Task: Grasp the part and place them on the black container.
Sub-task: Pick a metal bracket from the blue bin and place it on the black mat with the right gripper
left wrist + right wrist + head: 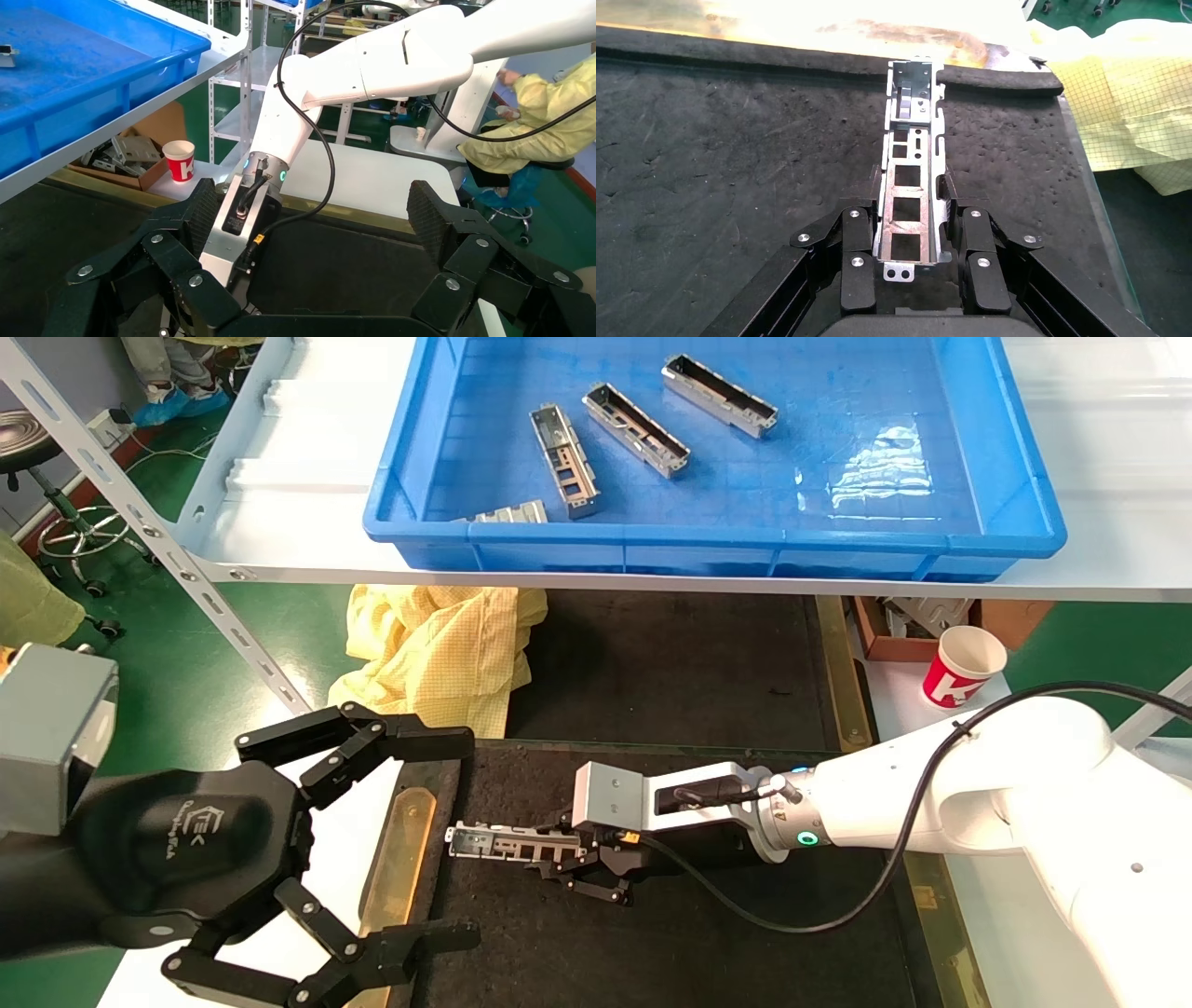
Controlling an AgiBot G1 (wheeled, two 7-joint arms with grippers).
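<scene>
In the lower centre of the head view, the right end effector (568, 861) pinches one long, narrow silver sheet-metal channel part (507, 843) low over the large flat matte black container (708, 933), near its brass-edged left side. The left end effector (372, 840) hangs at lower left with its fingers spread wide, holding nothing. Along the top of the frame, a blue plastic bin (1015, 495) on a white shelf holds more silver parts alike.

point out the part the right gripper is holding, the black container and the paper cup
part (910, 182): right wrist view, mid-length cutout face
black container (726, 933): head view, bare matte surface
paper cup (964, 668): head view, side wall
</scene>
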